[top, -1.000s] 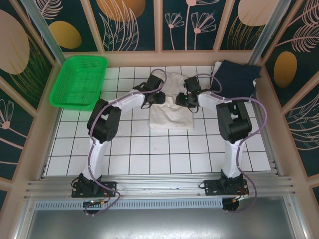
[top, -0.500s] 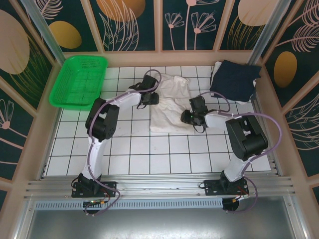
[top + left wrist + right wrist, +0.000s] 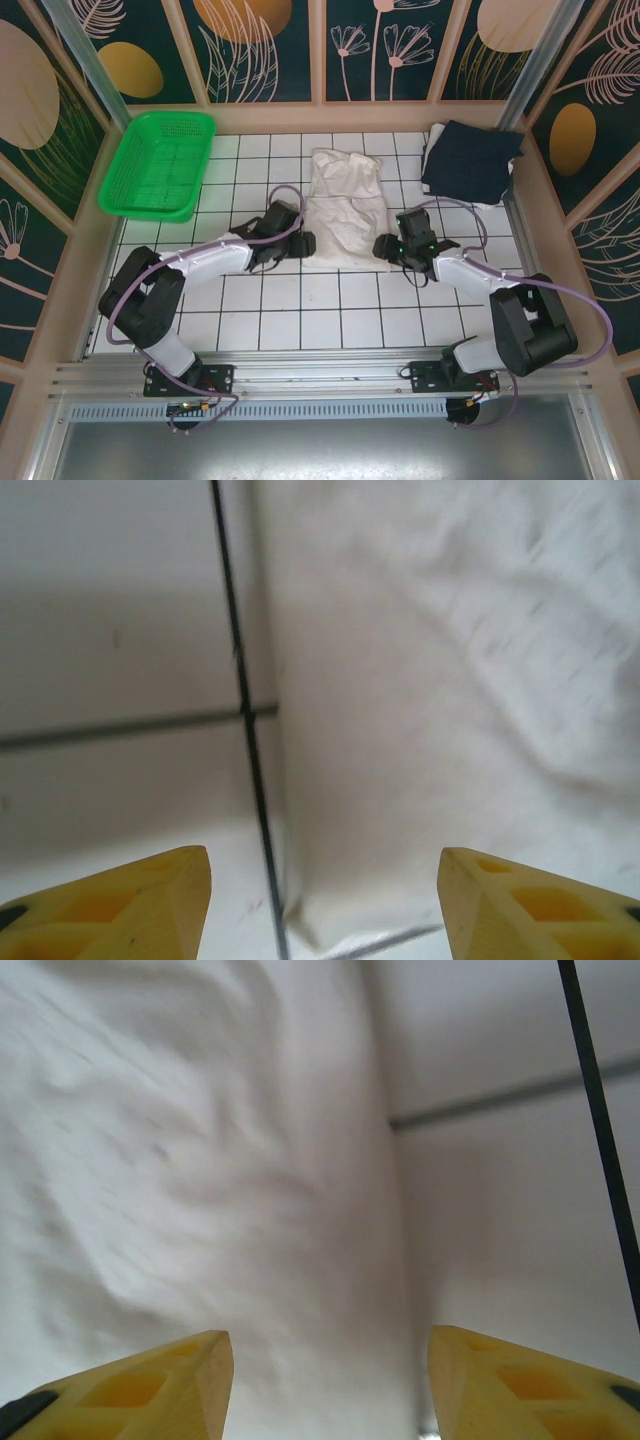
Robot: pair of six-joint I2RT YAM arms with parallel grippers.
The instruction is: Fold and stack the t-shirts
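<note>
plain cream cloth t-shirt (image 3: 345, 205) lies at upper centre of the top view on the white tiled desk (image 3: 300, 310). it is a longish rectangle with soft wrinkles and looks partly folded. dark navy blue cloth t-shirt (image 3: 470, 160) lies folded flat in the upper right corner, well apart from the cream one. bright green plastic mesh basket (image 3: 160, 165) sits upper left.

left hand (image 3: 303, 243) is just beside the cream shirt's lower left corner, right hand (image 3: 385, 245) just beside its lower right corner. both are spread, with nothing pinched. in the left wrist view the yellow fingers (image 3: 130, 905) straddle the cloth's corner and side edge over a dark tile line. the right wrist view shows the same along the other side edge.

handling, as judged:
- light, limp, no stiffness; it will sag and drape from any lifted point.
- layers likely slide on each other and on the smooth tile.
- not fragile.

best hold is probably both lower corners at once, fingers low along the tile and catching every layer at the edge. a mid-panel pinch would bunch it, and catching only the top layer would pull the fold open.
</note>
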